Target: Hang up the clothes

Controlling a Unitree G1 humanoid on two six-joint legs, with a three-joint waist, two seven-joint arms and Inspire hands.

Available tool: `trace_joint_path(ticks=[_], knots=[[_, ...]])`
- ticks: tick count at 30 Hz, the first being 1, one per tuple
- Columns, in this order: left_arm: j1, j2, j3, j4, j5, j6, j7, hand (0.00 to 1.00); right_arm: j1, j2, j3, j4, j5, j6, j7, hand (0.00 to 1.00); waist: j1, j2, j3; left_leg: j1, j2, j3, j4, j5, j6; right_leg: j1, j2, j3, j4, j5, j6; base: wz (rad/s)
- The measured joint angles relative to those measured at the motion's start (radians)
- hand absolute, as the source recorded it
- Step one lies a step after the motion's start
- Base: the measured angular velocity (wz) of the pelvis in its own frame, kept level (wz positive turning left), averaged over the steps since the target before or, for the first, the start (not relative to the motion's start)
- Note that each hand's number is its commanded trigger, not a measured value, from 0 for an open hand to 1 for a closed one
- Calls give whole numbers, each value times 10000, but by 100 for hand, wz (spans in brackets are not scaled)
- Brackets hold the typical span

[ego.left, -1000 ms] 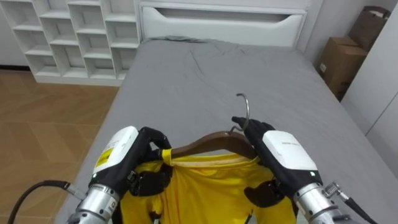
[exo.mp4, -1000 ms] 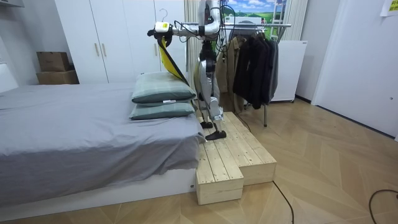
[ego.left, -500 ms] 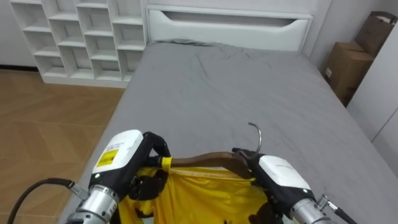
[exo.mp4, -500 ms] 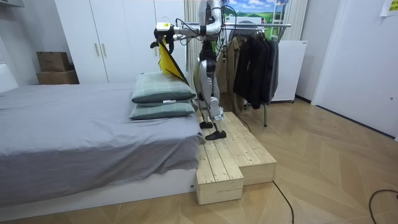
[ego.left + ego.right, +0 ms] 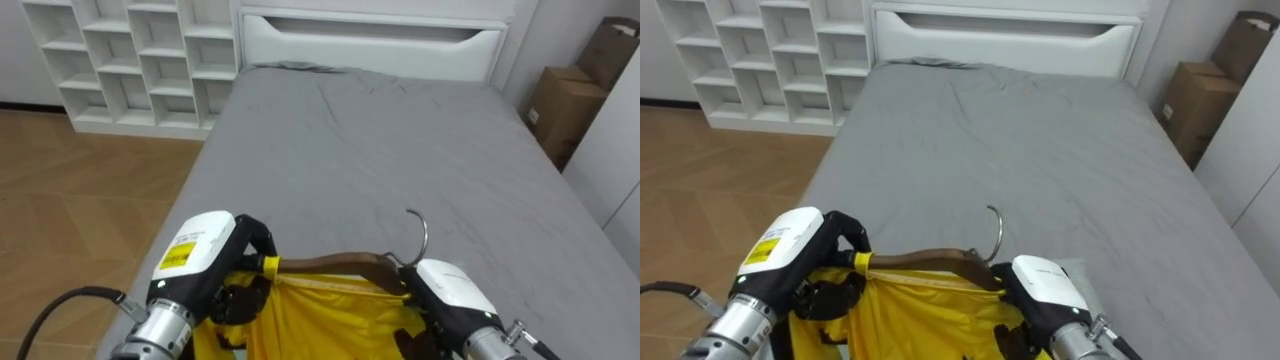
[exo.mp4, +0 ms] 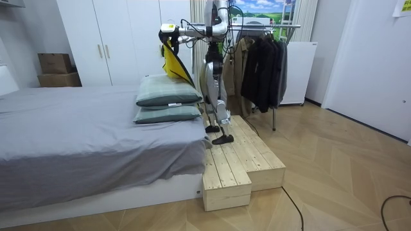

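The left hand (image 5: 222, 256) has its dark fingers curled tight round the left end of a brown wooden clothes hanger with a metal hook (image 5: 330, 263), pinching a fold of yellow cloth there too. The right hand (image 5: 446, 286) is closing over the hanger's right side, just right of the hook. There is one hanger, and one bright yellow garment (image 5: 320, 318) draped on it. The garment's neckline is stretched along the bar and its smooth cloth falls toward the near edge between the two wrists. Both are held up above the near part of a wide bed with a grey cover (image 5: 380, 140), the hook pointing away toward a white headboard (image 5: 370, 40). A white cubby shelf (image 5: 135, 50) stands far left and two brown cardboard boxes (image 5: 555, 100) far right. In the room view the robot stands on a stepped wooden platform (image 6: 237, 160) beside two stacked grey pillows (image 6: 168, 97), arms raised, a clothes rack of dark garments (image 6: 263, 64) behind it.
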Motion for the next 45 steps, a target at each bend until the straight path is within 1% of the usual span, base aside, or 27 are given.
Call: trace_joint_path(ticks=[2,4,5,9,13,21,24,32,33,34,37,39,40,41,43,45], knots=[[3,-38,-55,-2,12,1,0,100,-13,119,-83,309,6,3,-190,100,10,-3,-2,3,0,-11,-1,0,0,6,0,-5,5,0,0,0],[1,28,-58,-3,73,1,-1,100,-12,121,-112,339,28,-23,-229,100,1,-3,-4,3,1,-9,-1,0,0,4,2,-1,6,0,-1,0],[1,26,-63,-4,74,0,0,100,-11,123,-89,365,31,-52,-225,100,-4,0,-19,5,1,-9,1,0,0,7,3,-1,8,0,-1,0],[2,37,-63,-3,103,1,0,100,-10,139,-90,549,90,-263,-220,100,-15,3,-29,17,1,-37,6,0,0,29,0,-23,12,1,-2,1],[2,39,-64,-3,112,1,-1,100,-10,192,-96,621,208,-272,-217,100,-17,8,-32,3,0,-103,19,0,0,53,-12,-115,1,0,-1,5],[2,9,-109,-3,192,1,-14,100,-9,201,-98,648,267,-273,-200,100,-29,19,-37,18,-1,-119,25,0,0,116,-17,-120,-23,0,-2,0],[2,9,-118,-3,191,1,-12,100,-10,198,-108,649,255,-275,-202,100,-45,34,-56,16,-3,-126,23,0,0,172,-12,-120,-106,0,-2,0],[16,-28,-124,-3,191,1,-14,100,-8,198,-125,650,221,-266,-202,100,-58,37,-59,36,-1,-136,7,0,0,172,-10,-127,-121,0,-2,0],[25,-28,-124,-2,191,1,-15,64,-7,199,-125,656,220,-267,-204,100,-58,37,-59,38,-1,-137,6,0,0,173,-10,-128,-121,0,-2,0],[56,-40,-124,-2,191,2,-16,0,-3,198,-123,671,247,-266,-205,100,-66,36,-59,50,-1,-138,2,0,0,179,-12,-130,-121,1,-2,0],[168,-86,-160,-2,186,10,-16,0,28,196,-116,672,274,-221,-205,100,-70,35,-58,49,-1,-135,-2,0,0,179,-12,-133,-118,1,-2,0],[200,-222,-176,-2,136,10,-15,0,71,198,-113,672,274,-212,-203,100,-59,34,-58,44,-2,-129,-3,0,0,179,-15,-134,-120,0,-1,0],[199,-338,-172,-2,-112,9,-8,0,143,198,-112,672,273,-206,-195,100,-42,32,-57,44,-4,-121,-4,0,0,179,-16,-134,-121,-1,0,0],[204,-530,-166,-3,-275,10,5,0,233,212,-112,673,274,-186,-141,100,-35,31,-56,45,-8,-99,-9,0,0,177,-27,-135,-120,-4,5,0],[213,-758,-170,-3,-647,10,4,0,322,241,-111,673,319,-81,26,100,-28,30,-55,49,-12,-87,-10,0,0,161,-83,-129,-117,-8,11,0],[266,-804,-175,-2,-958,15,1,0,415,244,-113,672,717,-20,140,100,-32,29,-55,61,-11,-78,-10,0,0,162,-83,-124,-108,-9,12,0]])
